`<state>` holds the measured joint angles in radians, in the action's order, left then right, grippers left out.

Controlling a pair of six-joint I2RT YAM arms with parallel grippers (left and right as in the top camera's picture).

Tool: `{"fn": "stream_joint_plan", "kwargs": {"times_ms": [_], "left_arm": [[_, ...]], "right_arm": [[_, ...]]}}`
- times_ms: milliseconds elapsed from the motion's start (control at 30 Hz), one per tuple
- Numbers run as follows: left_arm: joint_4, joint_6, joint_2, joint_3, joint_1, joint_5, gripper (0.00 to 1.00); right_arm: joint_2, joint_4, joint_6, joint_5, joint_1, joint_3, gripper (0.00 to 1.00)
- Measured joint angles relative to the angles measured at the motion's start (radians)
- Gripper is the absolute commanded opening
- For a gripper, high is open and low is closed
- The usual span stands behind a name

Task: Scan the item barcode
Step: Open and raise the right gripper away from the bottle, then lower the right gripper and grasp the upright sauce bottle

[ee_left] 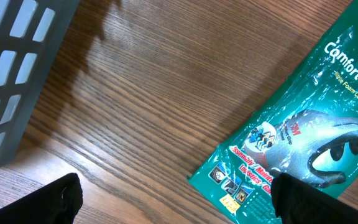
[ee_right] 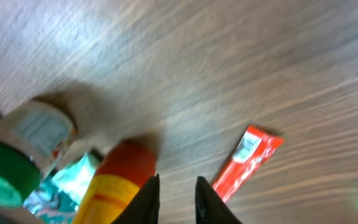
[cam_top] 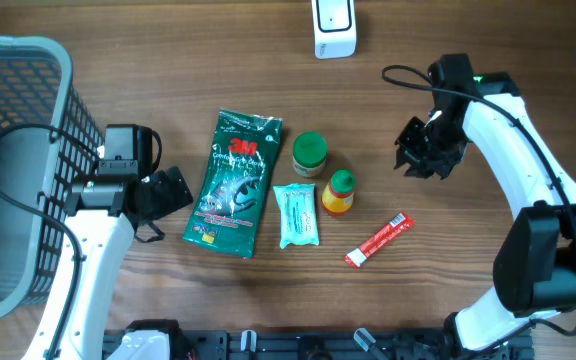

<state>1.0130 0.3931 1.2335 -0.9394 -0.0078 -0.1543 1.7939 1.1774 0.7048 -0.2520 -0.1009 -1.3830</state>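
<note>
Several items lie mid-table: a green glove packet (cam_top: 234, 182), a green-lidded jar (cam_top: 310, 154), a yellow bottle (cam_top: 339, 192), a teal packet (cam_top: 296, 215) and a red stick pack (cam_top: 378, 240). A white scanner (cam_top: 334, 28) stands at the far edge. My left gripper (cam_top: 163, 195) is wide open beside the glove packet (ee_left: 303, 124), whose lower corner reaches between the fingers (ee_left: 179, 208). My right gripper (cam_top: 423, 150) hangs right of the jar, holding nothing. Its jaws (ee_right: 178, 193) stand a narrow gap apart, between the bottle (ee_right: 114, 180) and the stick pack (ee_right: 244, 162).
A grey mesh basket (cam_top: 28, 60) fills the left side, close behind my left arm. In the right wrist view the jar (ee_right: 23, 149) and teal packet (ee_right: 67, 183) sit left of the bottle. Bare wood lies on the right.
</note>
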Motion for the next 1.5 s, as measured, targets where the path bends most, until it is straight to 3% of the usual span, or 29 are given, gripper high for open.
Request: {"fn": "stream_joint_plan", "kwargs": {"times_ms": [267,400,700,933,1133,1167,1200,1300,1400,1500], "left_arm": [[0.000,0.000,0.000,0.000,0.000,0.000,1.00],[0.000,0.000,0.000,0.000,0.000,0.000,1.00],[0.000,0.000,0.000,0.000,0.000,0.000,1.00],[0.000,0.000,0.000,0.000,0.000,0.000,1.00],[0.000,0.000,0.000,0.000,0.000,0.000,1.00],[0.000,0.000,0.000,0.000,0.000,0.000,1.00],[0.000,0.000,0.000,0.000,0.000,0.000,1.00],[0.000,0.000,0.000,0.000,0.000,0.000,1.00],[0.000,0.000,0.000,0.000,0.000,0.000,1.00],[0.000,0.000,0.000,0.000,0.000,0.000,1.00]], "right_arm": [[-0.001,-0.229,-0.011,0.021,-0.161,0.098,0.19],[-0.001,-0.259,-0.003,0.017,-0.222,0.168,0.13],[-0.001,-0.164,0.005,-0.124,-0.314,0.184,0.08],[-0.001,-0.085,0.166,-0.178,-0.376,0.184,0.05],[-0.001,-0.028,0.208,-0.242,-0.375,0.184,0.06],[-0.003,-0.022,0.212,-0.241,-0.373,0.184,0.09],[-0.012,-0.014,0.217,-0.238,-0.366,0.184,0.18],[-0.076,0.011,0.226,-0.214,-0.296,0.184,0.69],[-0.162,-0.018,0.224,-0.152,-0.143,0.184,0.98],[-0.174,-0.111,0.182,-0.117,-0.043,0.184,1.00]]}}
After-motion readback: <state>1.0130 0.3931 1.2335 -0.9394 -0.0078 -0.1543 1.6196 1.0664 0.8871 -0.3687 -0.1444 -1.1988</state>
